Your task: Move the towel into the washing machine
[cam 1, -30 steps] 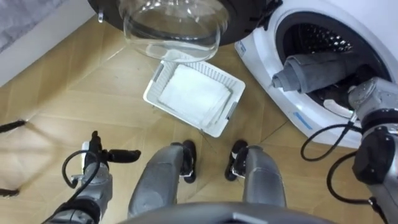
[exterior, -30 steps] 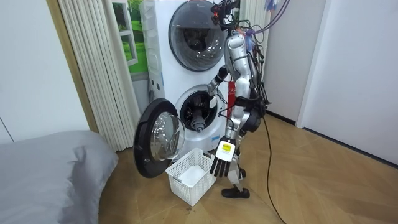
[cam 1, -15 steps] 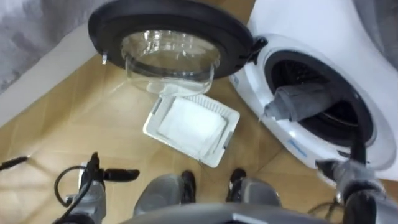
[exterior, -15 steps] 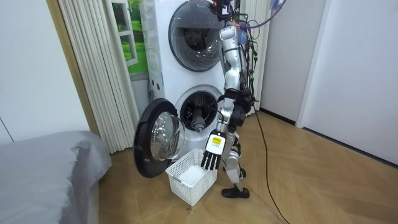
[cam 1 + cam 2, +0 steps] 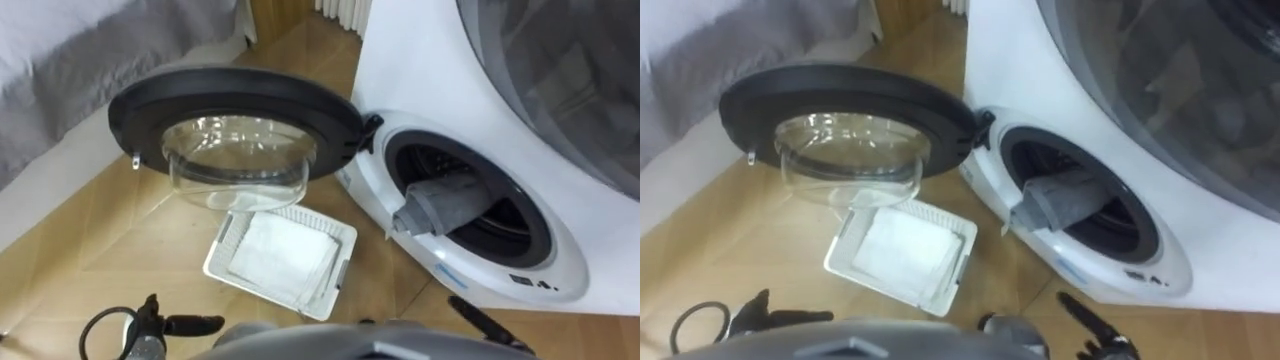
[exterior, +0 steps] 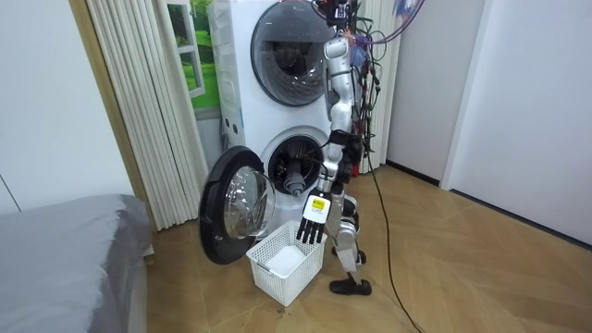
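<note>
There were two front-loading machines stacked one on the other: the upper machine (image 6: 291, 55) with its door closed, and below it the washing machine (image 5: 575, 262) with its round door (image 5: 235, 90) swung wide open. There was one grey towel (image 5: 440, 205), and it lay bunched in the mouth of the washing machine's drum, with one end poking out over the front rim. One white basket (image 5: 222, 250) sat on the wooden floor just below the open door, and a single folded white cloth (image 5: 280, 260) lay flat inside it. The robot stood upright in front of the washing machine, beside the basket. Its left hand (image 6: 314, 217) hung at its side near the basket, with the fingers straight, spread slightly and pointing down, holding and touching nothing. Its right hand (image 5: 1085, 312) showed at the bottom of the eye views, below the drum opening and apart from the towel; the fingers that could be seen were straight and empty.
</note>
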Available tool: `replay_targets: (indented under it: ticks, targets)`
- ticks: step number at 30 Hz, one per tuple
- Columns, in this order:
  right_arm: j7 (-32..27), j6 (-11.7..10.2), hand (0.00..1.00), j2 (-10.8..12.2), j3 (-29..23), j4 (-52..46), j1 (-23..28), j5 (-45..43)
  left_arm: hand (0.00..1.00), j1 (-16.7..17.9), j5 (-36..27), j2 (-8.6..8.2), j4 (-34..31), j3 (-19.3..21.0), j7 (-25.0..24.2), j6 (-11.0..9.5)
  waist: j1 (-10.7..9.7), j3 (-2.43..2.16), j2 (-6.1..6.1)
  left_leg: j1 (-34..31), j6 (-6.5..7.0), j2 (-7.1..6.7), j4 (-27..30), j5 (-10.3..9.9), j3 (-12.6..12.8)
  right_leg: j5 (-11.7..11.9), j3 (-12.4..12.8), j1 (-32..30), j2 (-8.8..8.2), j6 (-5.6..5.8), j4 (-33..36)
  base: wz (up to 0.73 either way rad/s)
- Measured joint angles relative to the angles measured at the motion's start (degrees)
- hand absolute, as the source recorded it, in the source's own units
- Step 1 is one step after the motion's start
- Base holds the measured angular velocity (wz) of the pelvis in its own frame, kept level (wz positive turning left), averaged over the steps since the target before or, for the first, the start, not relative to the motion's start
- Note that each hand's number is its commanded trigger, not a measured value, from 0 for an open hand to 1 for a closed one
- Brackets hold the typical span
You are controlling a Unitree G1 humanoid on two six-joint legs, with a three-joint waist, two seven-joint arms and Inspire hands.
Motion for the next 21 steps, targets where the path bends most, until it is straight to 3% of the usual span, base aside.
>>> replay_targets:
  ticks: [5, 9, 21]
  targets:
    - [1.26, 0.82, 0.00, -0.05, 2.70, -0.35, -0.20, -15.29, 0.00, 0.32, 0.89, -0.01, 0.02, 0.03, 0.00, 1.52, -0.05, 0.07, -0.06, 0.97, -0.02, 0.01, 0.00, 0.01, -0.11, 0.12, -0.12, 1.22, 0.05, -0.12, -0.62, 0.00]
    - [1.86, 1.23, 0.00, -0.48, 3.92, -0.50, -1.02, -21.05, 0.00, -0.44, 2.77, -0.05, -0.05, -0.01, 0.00, 2.99, -0.25, 0.26, 0.10, 1.86, -0.02, 0.08, 0.00, 0.01, -0.17, 0.25, -0.13, 2.38, 0.15, -0.13, -0.68, 0.00]
    - [4.20, 2.40, 0.00, -0.77, 5.18, -0.47, -1.36, -22.40, 0.00, -1.12, 4.97, -0.52, -0.45, 0.07, -1.91, 5.27, -0.14, 0.36, -0.11, 4.69, -0.33, 0.19, -1.34, -0.15, -0.12, 0.26, 0.80, 4.34, 0.68, -0.13, -0.80, -0.03]
